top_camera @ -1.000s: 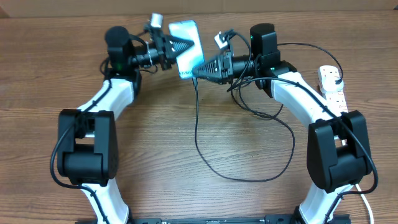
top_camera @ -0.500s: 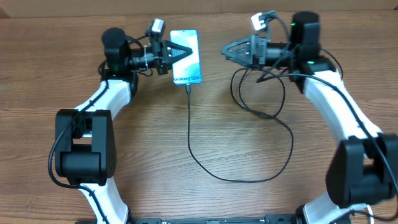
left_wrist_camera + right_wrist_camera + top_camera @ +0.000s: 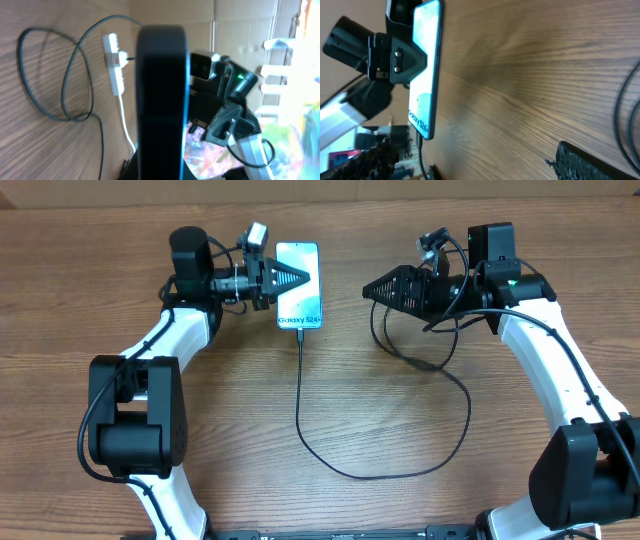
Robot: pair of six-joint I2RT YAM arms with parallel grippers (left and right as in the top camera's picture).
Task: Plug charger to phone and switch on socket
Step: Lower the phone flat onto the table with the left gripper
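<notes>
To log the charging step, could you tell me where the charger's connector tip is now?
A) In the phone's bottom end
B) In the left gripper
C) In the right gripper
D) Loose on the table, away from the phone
A: the charger runs straight up into the bottom end of the phone, which the left gripper holds, while the right gripper stands open and empty off to the side.

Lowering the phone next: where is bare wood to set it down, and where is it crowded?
Free: the strip between the slim smartphone with lit light-blue screen and the open right end effector; the wood inside the thin black charger cable's curve; the wood left of it, toward the left arm. Crowded: cable loops below the right end effector.
</notes>
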